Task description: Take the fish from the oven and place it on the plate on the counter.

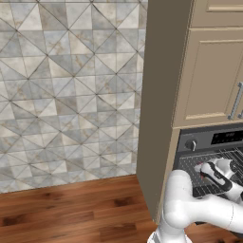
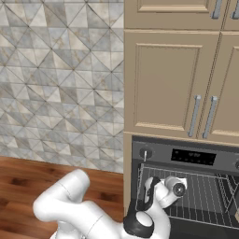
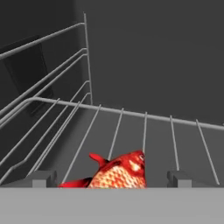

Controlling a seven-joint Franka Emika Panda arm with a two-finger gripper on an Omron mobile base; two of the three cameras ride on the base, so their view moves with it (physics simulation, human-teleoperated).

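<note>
In the hand view, the oven (image 2: 186, 186) cavity stands open and dark above the wire rack (image 3: 144, 127), leaving free room overhead and toward the back wall. The rack's side rails (image 3: 48, 83) close off the left. The fish (image 3: 118, 173) lies on the rack between the spread fingertips (image 3: 41, 178), with gaps either side.

Red-orange scaly fish (image 3: 120, 174) lies on the wire rack inside the black oven (image 2: 198, 156).

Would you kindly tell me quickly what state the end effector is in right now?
End effector: open, holding nothing; its tips straddle the small red-orange fish lying on the metal wire oven rack.
</note>
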